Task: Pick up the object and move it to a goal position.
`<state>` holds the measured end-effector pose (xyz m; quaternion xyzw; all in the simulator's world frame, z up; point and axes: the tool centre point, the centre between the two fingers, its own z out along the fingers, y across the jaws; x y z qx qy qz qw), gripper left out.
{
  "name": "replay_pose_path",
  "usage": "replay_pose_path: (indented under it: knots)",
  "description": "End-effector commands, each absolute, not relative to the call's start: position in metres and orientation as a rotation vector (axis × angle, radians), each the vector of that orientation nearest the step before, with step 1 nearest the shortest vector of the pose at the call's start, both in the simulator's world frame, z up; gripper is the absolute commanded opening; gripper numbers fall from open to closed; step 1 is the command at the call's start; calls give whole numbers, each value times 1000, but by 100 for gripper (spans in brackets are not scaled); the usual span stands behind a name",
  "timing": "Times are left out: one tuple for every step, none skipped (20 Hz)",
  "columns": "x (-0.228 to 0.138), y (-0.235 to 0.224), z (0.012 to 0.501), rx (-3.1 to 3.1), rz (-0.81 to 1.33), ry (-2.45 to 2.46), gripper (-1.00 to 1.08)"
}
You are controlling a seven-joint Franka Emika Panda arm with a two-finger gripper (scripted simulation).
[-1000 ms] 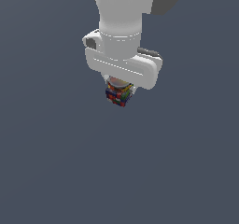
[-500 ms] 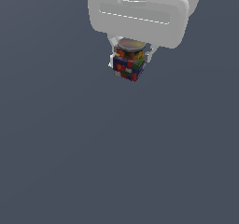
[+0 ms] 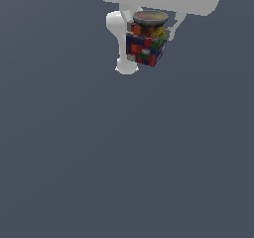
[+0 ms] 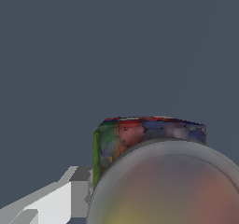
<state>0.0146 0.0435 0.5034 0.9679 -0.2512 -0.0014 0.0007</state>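
Note:
The Rubik's-style cube with red, blue, green and yellow squares hangs high in the exterior view, held between the white fingers of my gripper, well above the grey ground. The gripper is shut on the cube; one finger shows on the exterior view's left, the other on the cube's right. The white hand fills the top edge. In the wrist view the cube shows behind a blurred round lens-like rim, with a white finger beside it.
A plain dark grey ground spreads under the gripper. No other object shows in either view.
The gripper has risen with the cube held in it and now sits higher and closer in the exterior view; the hand is partly cut off at the top edge.

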Motion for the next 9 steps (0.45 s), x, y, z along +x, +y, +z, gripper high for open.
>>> replay_pose_path:
  knots:
    - [14, 45, 512, 3040, 0, -789, -100]
    - [15, 46, 514, 3040, 0, -789, -100]
    - [15, 46, 516, 3040, 0, -789, -100]
    - [15, 47, 517, 3040, 0, -789, -100]
    - [15, 47, 518, 3040, 0, -789, -100]
    - [15, 47, 519, 3040, 0, -789, -100]
    - [15, 47, 519, 3040, 0, -789, -100]
    - [15, 47, 520, 3040, 0, -789, -100]
    - [15, 47, 520, 3040, 0, -789, -100]
